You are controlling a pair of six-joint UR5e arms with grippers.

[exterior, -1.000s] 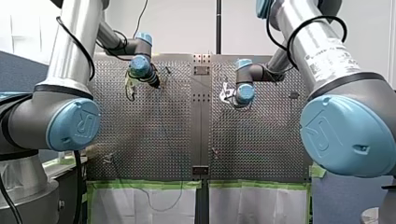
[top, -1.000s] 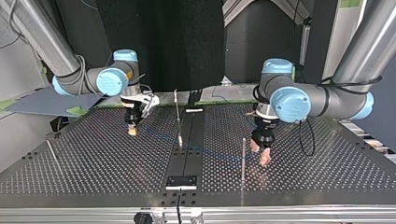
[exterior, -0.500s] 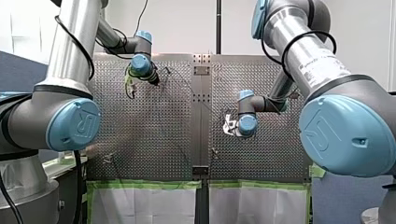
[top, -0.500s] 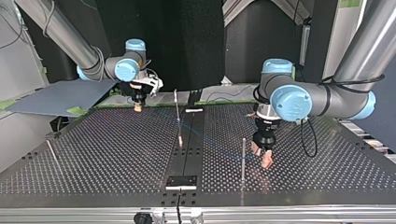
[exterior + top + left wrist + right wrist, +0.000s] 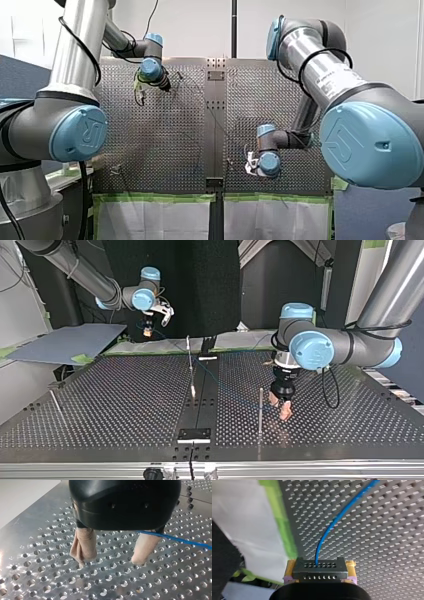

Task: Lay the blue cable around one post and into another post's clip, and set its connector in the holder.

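Observation:
My right gripper is shut on the black connector, which sits between its yellow pads. The blue cable leaves the connector and runs over the perforated table. In the top view this gripper hangs raised above the table's far edge, at the view's left. My left gripper stands open just above the plate, its beige pads wide apart. The cable passes beside one of its fingers, not pinched. This gripper is next to a thin upright post.
A second post stands near the table's middle and a third, slanted one at the top view's left. A black block sits on the centre strip near that view's front edge. Green tape lines the table's edge.
My right arm carried the connector toward the top view's far side and upward, trailing the cable; in the front view it came down toward the near edge. My left gripper barely moved.

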